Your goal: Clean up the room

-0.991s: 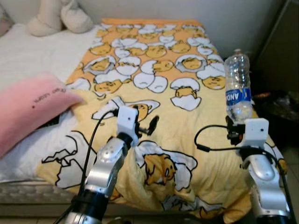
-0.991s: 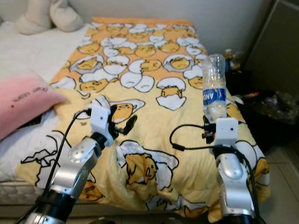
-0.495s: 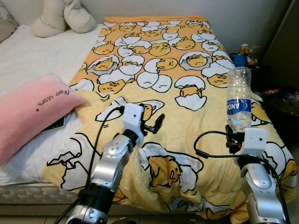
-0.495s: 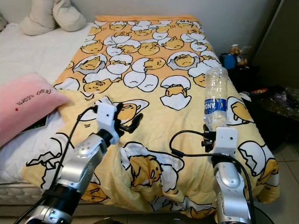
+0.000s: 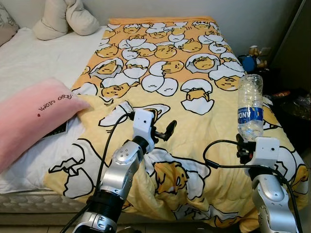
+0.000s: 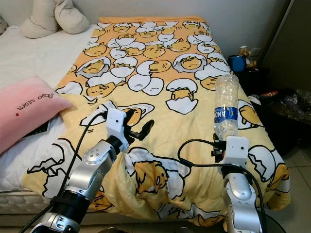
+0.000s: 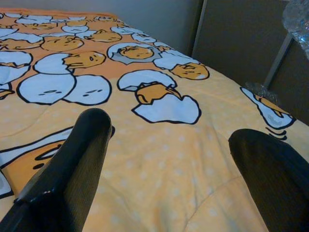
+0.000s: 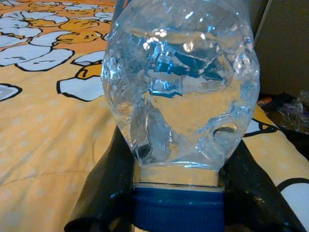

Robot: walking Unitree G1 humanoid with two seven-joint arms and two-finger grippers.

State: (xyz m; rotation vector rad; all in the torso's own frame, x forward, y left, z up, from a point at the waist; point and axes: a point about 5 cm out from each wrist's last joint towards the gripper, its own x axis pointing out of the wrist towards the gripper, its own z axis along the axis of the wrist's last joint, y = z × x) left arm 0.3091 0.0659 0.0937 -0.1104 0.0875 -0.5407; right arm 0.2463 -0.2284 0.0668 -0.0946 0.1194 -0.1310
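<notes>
Right hand (image 5: 246, 143) edged rightward, bottle (image 5: 250, 107) upright, cap down.

Two silver jointed arms carry white boxy wrist housings, looping black cables and long black fingers (image 7: 72, 174).

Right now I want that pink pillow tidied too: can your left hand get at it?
Probably yes. The left hand is open and empty above the blanket, and the pink pillow lies to its left on the bed with nothing between.
</notes>
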